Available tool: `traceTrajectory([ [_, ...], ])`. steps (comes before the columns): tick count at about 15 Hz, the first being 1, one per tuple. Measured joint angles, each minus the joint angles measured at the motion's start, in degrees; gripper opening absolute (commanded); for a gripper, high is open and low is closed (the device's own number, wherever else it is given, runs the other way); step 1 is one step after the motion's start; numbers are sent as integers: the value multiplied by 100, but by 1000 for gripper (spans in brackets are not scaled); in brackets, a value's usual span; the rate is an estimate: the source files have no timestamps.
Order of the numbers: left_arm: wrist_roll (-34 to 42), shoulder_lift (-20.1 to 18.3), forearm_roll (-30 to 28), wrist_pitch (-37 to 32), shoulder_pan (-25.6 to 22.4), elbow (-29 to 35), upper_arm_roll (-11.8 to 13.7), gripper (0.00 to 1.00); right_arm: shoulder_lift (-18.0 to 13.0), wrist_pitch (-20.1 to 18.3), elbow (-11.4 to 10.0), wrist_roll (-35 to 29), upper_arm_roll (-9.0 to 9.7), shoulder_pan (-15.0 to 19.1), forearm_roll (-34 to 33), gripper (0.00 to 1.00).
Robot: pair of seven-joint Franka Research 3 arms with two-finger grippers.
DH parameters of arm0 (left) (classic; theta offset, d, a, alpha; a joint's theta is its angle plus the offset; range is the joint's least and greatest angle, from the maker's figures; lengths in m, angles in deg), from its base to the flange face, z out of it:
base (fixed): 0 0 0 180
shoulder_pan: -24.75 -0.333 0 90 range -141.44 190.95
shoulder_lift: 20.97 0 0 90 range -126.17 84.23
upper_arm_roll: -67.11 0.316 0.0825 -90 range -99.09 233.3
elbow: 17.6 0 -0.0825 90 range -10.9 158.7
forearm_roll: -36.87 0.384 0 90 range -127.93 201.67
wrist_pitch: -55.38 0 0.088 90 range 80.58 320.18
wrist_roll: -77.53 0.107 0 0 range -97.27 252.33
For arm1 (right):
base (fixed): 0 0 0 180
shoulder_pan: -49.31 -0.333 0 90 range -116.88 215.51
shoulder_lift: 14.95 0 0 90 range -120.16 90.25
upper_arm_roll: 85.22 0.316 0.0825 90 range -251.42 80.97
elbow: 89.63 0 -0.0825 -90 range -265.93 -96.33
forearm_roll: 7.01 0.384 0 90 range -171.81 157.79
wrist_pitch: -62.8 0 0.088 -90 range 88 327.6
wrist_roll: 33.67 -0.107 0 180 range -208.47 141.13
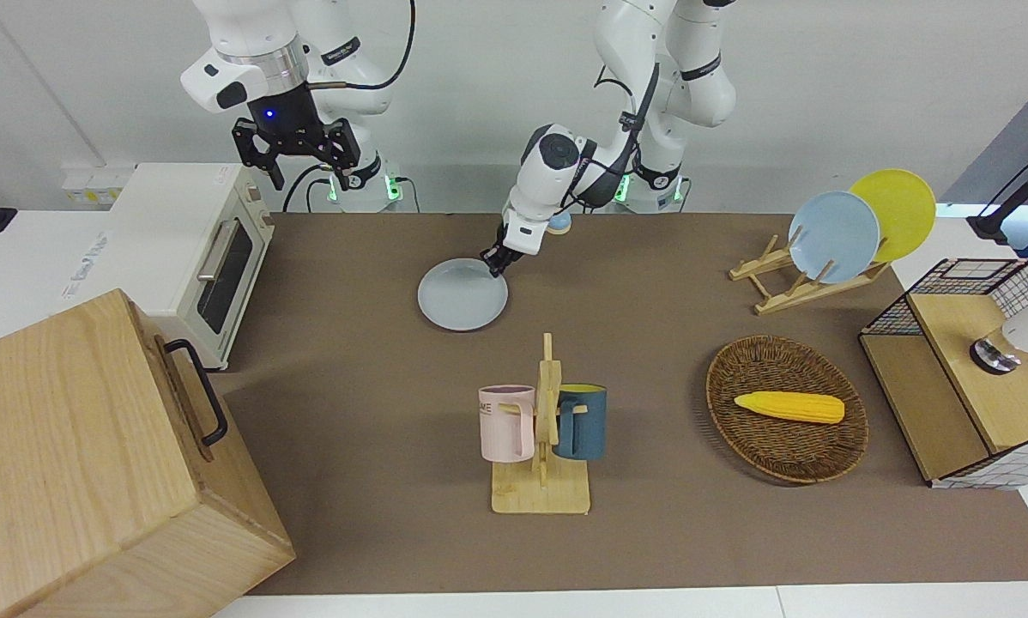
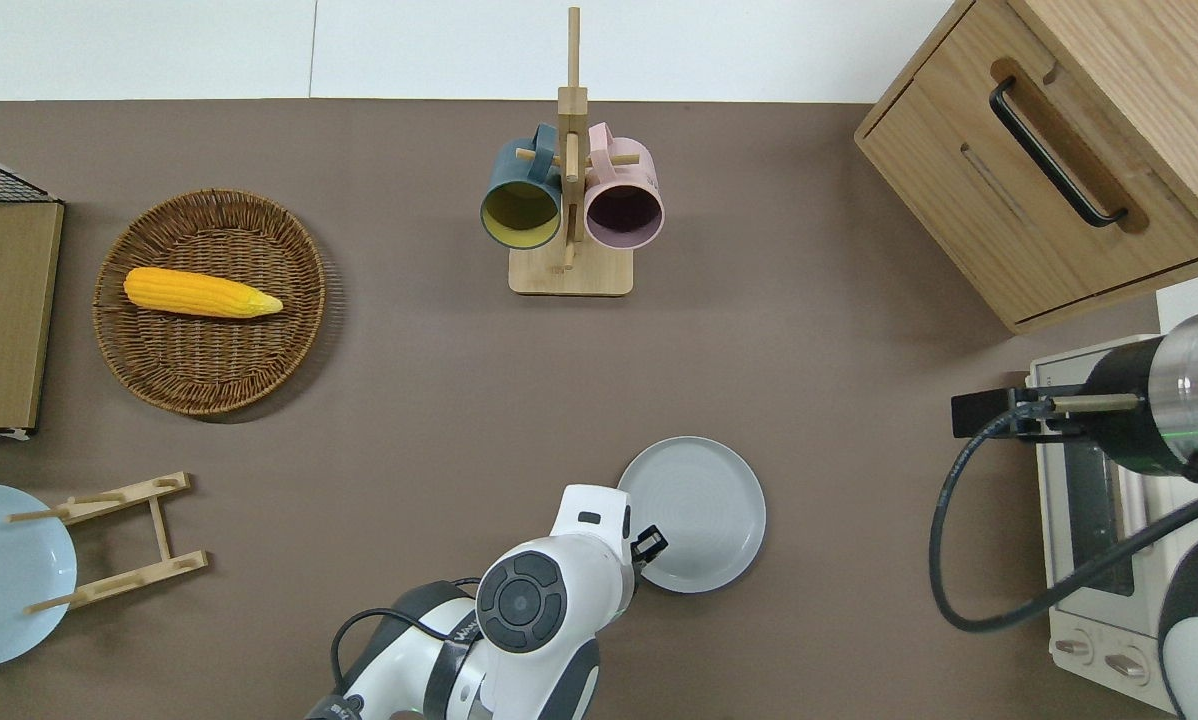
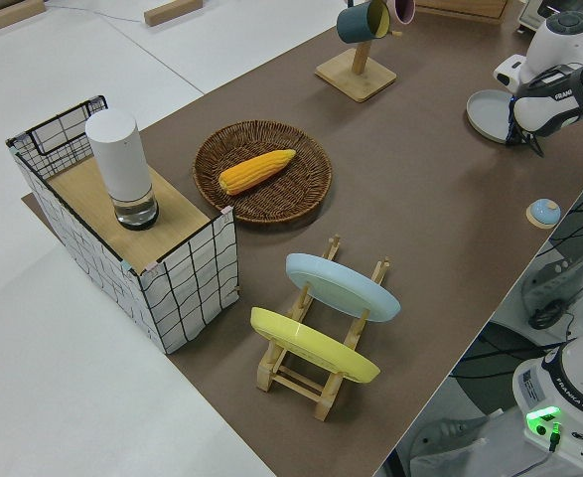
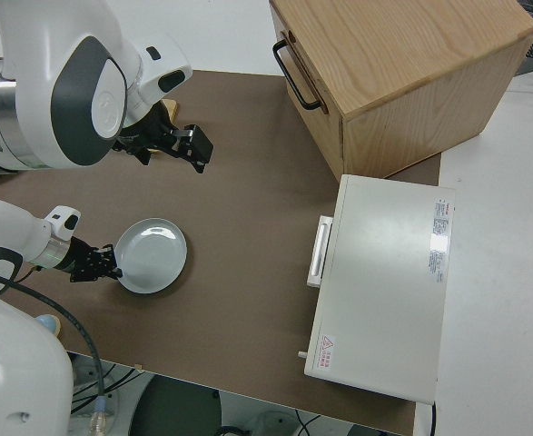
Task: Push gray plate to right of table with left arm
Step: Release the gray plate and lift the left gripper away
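Observation:
The gray plate [image 1: 462, 296] lies flat on the brown table [image 1: 351, 360], about mid-length and near the robots' edge. It also shows in the overhead view [image 2: 694, 512], the left side view [image 3: 490, 104] and the right side view [image 4: 152, 254]. My left gripper [image 1: 492, 263] is low and just starting to open, its tip against the plate's rim on the side toward the left arm's end [image 2: 649, 546] [image 4: 110, 269]. My right gripper [image 1: 295, 154] is parked and open.
A mug stand [image 2: 569, 200] with two mugs stands farther from the robots than the plate. A white oven [image 2: 1089, 520] and a wooden cabinet [image 2: 1049, 170] sit at the right arm's end. A basket with corn [image 2: 209, 300] and a plate rack [image 1: 823, 249] sit toward the left arm's end.

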Motion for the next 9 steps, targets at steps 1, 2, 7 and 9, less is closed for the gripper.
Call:
traceTrajectory([
  [1, 0, 47, -1, 22, 4, -7, -6, 643, 0, 0, 0, 0, 0, 0, 0, 996],
  [2, -3, 78, -10, 52, 7, -36, -11, 712, 0, 0, 0, 0, 0, 0, 0, 996],
  [7, -75, 99, -53, 19, -1, -155, 4, 947, 0, 0, 0, 0, 0, 0, 0, 996],
  [9, -84, 23, -64, -282, -60, -257, 21, 972, 0, 0, 0, 0, 0, 0, 0, 996],
])
